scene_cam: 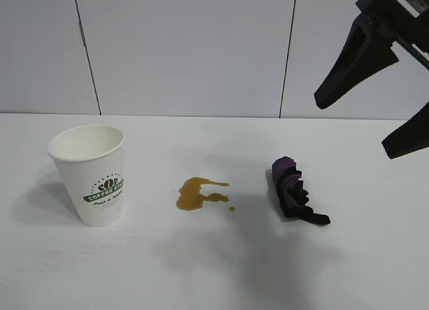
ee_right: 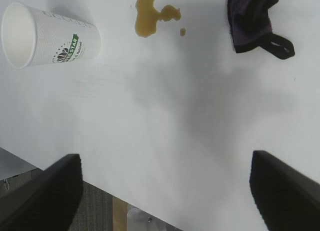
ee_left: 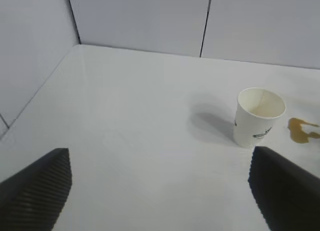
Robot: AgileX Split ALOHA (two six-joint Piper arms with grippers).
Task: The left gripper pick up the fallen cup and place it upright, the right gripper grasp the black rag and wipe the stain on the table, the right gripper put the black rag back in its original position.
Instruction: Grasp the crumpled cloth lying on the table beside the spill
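On the white table point(scene_cam: 221, 270) the paper cup point(scene_cam: 89, 174) already stands upright at frame left (band reads "COFFEE STAR"), while the amber stain point(scene_cam: 196, 192) at centre remains unwiped, the black rag point(scene_cam: 295, 198) lies untouched right of it, and the right gripper point(scene_cam: 379, 92) at upper right and left gripper point(ee_left: 160, 196) both hang spread and empty.

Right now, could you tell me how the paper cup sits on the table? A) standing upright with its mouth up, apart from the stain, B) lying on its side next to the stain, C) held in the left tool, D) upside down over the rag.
A: the cup stands upright on the table, mouth up, clear of the stain, with no tool touching it.
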